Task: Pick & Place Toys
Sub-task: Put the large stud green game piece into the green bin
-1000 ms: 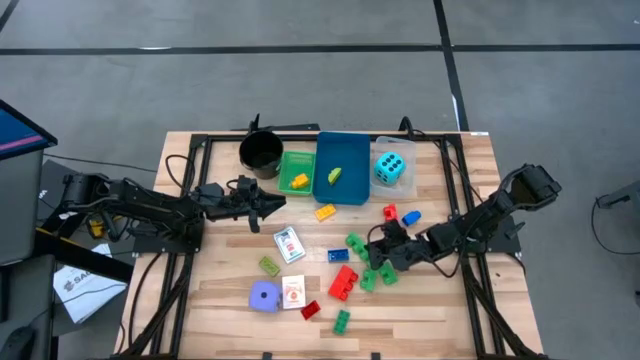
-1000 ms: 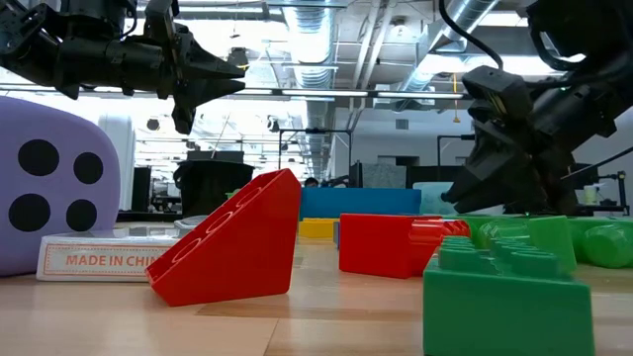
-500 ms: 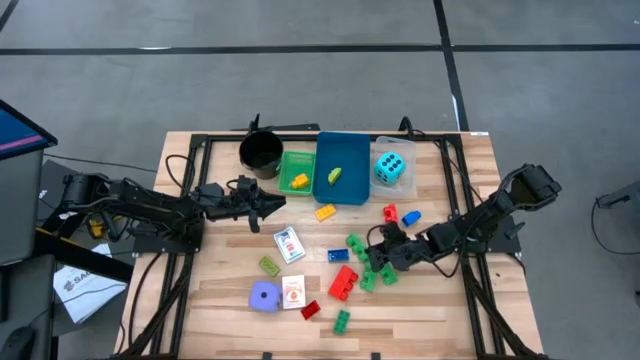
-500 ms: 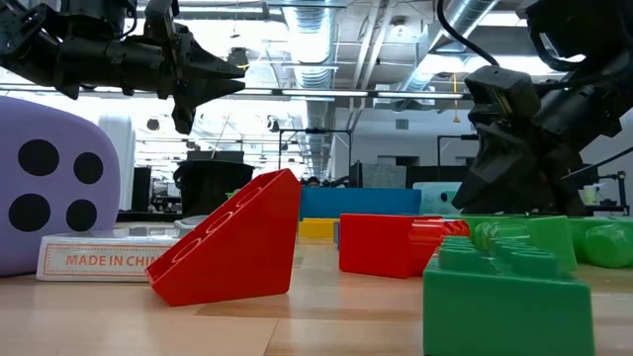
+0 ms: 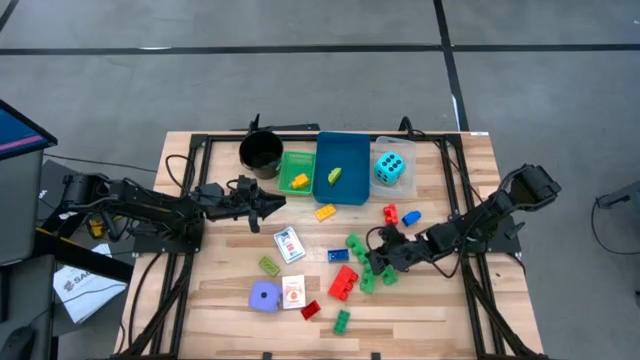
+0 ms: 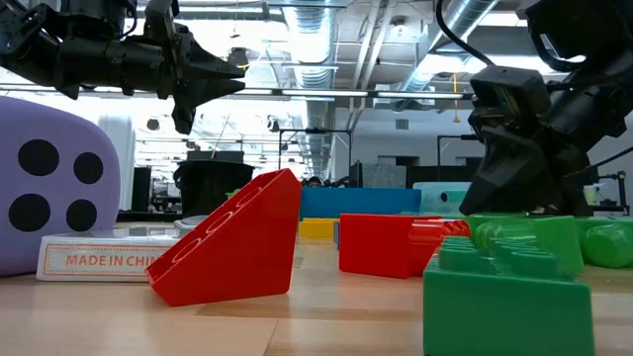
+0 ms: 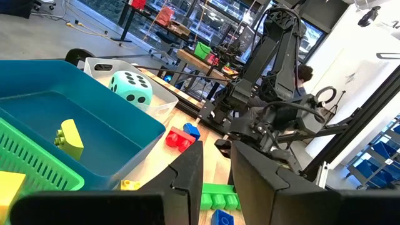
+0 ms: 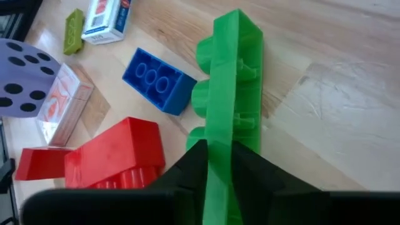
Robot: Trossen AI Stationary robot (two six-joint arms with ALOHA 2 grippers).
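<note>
1. R gripper (image 8: 215, 164) is sitting low on the wooden bench (image 5: 440, 310), right-centre; jaws are pinching a long green plastic brick (image 8: 226, 87) by its end, brick standing on edge w/ studs sideways.
2. Just beside that brick: a blue plastic brick (image 8: 157, 80), then a red plastic brick (image 8: 115, 159) nearer the gripper.
3. L gripper (image 5: 277, 204) is hovering above the bench, left of centre, near the green slatted tray (image 5: 284, 160); jaws narrow, nothing between them.
4. Blue plastic tray (image 5: 345, 155) is holding a yellow-green brick (image 5: 334, 175); green tray is holding a yellow brick (image 5: 299, 181).
5. Cyan foam die (image 5: 390, 168) is sitting in the clear tray (image 5: 385, 141), right of the blue tray.
6. Purple foam die (image 5: 264, 296) is lying near the front edge, touching a white card pack (image 5: 293, 292).
7. 2nd white card pack (image 5: 288, 244) is lying mid-bench; black cup (image 5: 260, 152) is standing just left of the green tray.
</note>
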